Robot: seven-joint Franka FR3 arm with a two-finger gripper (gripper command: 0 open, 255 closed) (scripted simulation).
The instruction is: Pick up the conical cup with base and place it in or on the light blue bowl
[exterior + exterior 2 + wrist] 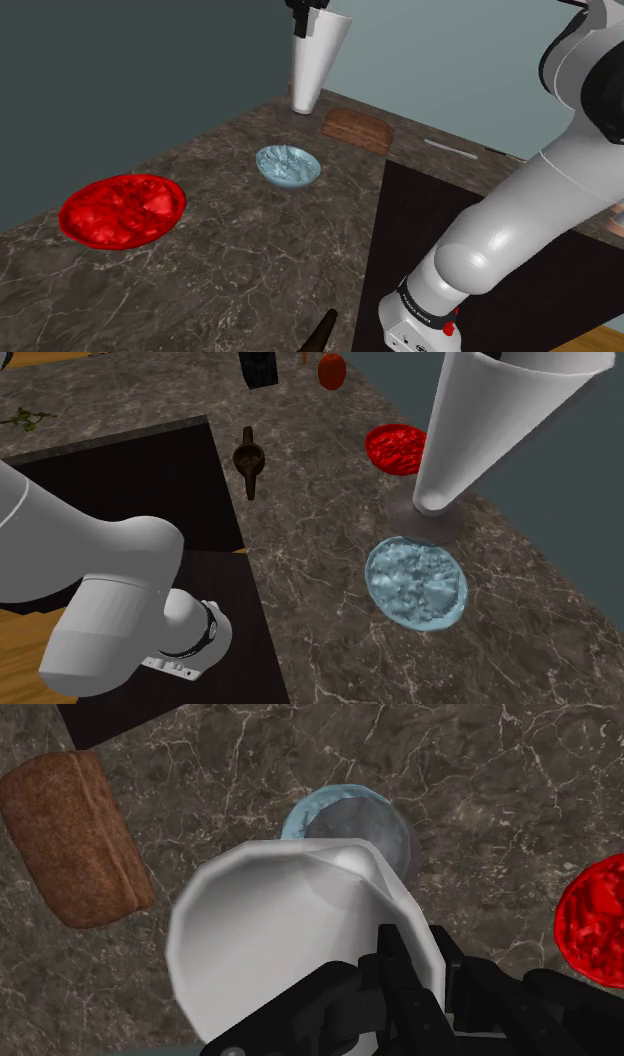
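Observation:
The conical cup (318, 60) is white, with a greyish see-through round base (425, 517) at its narrow end. It hangs upright in the air above the dark marble counter, with my black gripper (304, 18) shut on its rim. In the wrist view the fingers (415, 974) clasp the wall of the cup (270, 944). Beyond the cup, its base (365, 834) overlaps the light blue bowl (305, 812). The bowl (288, 165) (416, 582) rests on the counter below the cup.
A red bowl (123, 208) (396, 447) sits further along the counter, and a brown loaf-like block (357, 128) (75, 839) lies near the blue bowl. A black inset panel (450, 240) lies next to the arm. A brown grinder-like thing (248, 460) stands at that panel's edge.

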